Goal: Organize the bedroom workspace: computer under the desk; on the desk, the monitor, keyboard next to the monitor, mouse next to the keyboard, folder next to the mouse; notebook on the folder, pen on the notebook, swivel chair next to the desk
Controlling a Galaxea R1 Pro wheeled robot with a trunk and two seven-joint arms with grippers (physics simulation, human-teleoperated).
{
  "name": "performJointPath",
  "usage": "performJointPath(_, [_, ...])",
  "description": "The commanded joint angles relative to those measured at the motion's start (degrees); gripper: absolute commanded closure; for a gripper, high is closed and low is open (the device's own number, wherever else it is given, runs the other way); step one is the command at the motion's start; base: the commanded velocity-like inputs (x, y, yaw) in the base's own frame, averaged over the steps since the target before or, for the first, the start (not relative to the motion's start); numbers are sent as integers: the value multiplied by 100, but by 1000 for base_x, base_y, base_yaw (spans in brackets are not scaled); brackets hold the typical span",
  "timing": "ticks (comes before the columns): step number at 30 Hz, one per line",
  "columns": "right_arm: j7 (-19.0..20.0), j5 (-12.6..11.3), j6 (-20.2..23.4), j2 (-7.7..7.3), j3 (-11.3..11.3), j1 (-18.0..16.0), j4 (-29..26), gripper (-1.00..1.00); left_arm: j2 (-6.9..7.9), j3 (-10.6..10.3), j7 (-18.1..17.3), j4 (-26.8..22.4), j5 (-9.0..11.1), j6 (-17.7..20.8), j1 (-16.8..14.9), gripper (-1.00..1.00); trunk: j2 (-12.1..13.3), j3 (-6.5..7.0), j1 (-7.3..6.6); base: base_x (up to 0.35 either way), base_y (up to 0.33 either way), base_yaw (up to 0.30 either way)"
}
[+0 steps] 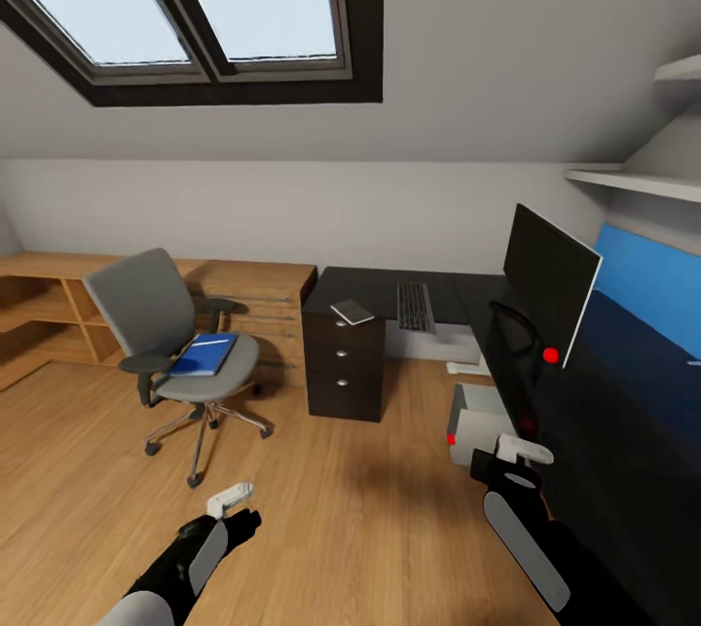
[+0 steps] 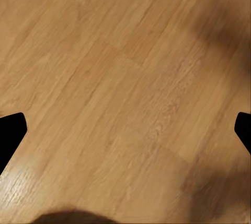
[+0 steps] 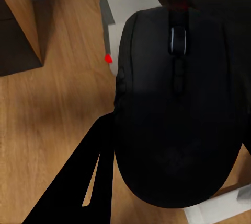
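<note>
I stand on the light wood plank floor (image 1: 341, 509) of the attic bedroom, under the skylight (image 1: 195, 3). My right gripper (image 1: 524, 453) hangs low near the desk's front edge, and my right wrist camera shows the black mouse (image 3: 178, 109) pinched in it, its scroll wheel plain on its back, so large in that view that it hides most of what lies beyond. Past it I make out the computer (image 3: 117, 12) with its red light. My left gripper (image 1: 232, 497) hangs over bare floor; in my left wrist view its two dark fingertips (image 2: 10, 135) sit at opposite edges, spread wide with only planks between them.

The L-shaped black desk (image 1: 370, 280) runs along the wall and turns toward me on my right. The monitor (image 1: 550, 290) stands on its nearer wing, a red dot at a lower corner. The keyboard (image 1: 415, 307) lies on the far wing, and the grey notebook (image 1: 352, 313) rests just beside it, above the three-drawer unit (image 1: 343, 368). The light grey computer (image 1: 477, 422) sits on the floor under the desk.

The swivel chair (image 1: 146, 305) stands well apart from the desk, in front of the low light-wood cabinet (image 1: 253, 300). The blue folder (image 1: 204, 353) lies on its seat. I cannot make out the pen.
</note>
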Motion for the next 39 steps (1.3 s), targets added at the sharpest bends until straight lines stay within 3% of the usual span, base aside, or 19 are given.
performJointPath(1, [-29,-33,16,-7,16,-7,-8,100,-1,11,31,119,58,-114,-2,-100,37,12,-22,0,0,0])
performJointPath(2, [-29,-33,10,-7,16,-7,-8,100,-1,6,27,463,51,-419,-2,-100,77,30,-44,0,0,0])
performJointPath(3, [-29,-33,9,-7,15,-7,-8,100,-1,0,24,1190,35,-864,-2,-100,117,48,-66,0,0,0])
performJointPath(5, [-29,-33,9,-7,11,-7,-8,100,5,-4,24,1722,-95,-1337,-2,-100,197,83,-110,0,0,0])
performJointPath(6, [-29,-33,10,-7,12,-7,-8,100,5,-7,24,1853,-164,-1492,-2,-100,237,101,-132,0,0,0])
performJointPath(8, [-29,-33,6,-7,19,-7,38,100,15,-8,24,2249,-575,-2367,102,-100,317,137,-176,0,0,0])
performJointPath(9, [-29,-33,6,-7,20,-7,48,100,18,-8,24,2305,-645,-2515,125,-100,358,155,-198,0,0,0])
performJointPath(10, [-29,-28,-1,-3,24,-7,85,100,25,-8,25,2456,-832,-2921,187,-100,398,173,-220,0,0,0])
performJointPath(11, [-29,-26,-3,-3,25,-7,102,100,36,-8,30,2492,-876,-3014,202,-100,438,191,-242,0,0,13])
performJointPath(22, [-29,34,-209,53,204,-7,167,100,36,0,49,2529,-928,-3109,217,-100,879,389,-484,0,0,211])
performJointPath(30, [-29,45,-217,47,223,-7,168,100,40,1,58,2529,-930,-3118,220,-100,879,389,-484,42,0,128])
performJointPath(39, [-29,49,-218,46,223,-7,166,100,35,1,66,2531,-931,-3110,226,-100,879,389,-484,286,0,5])
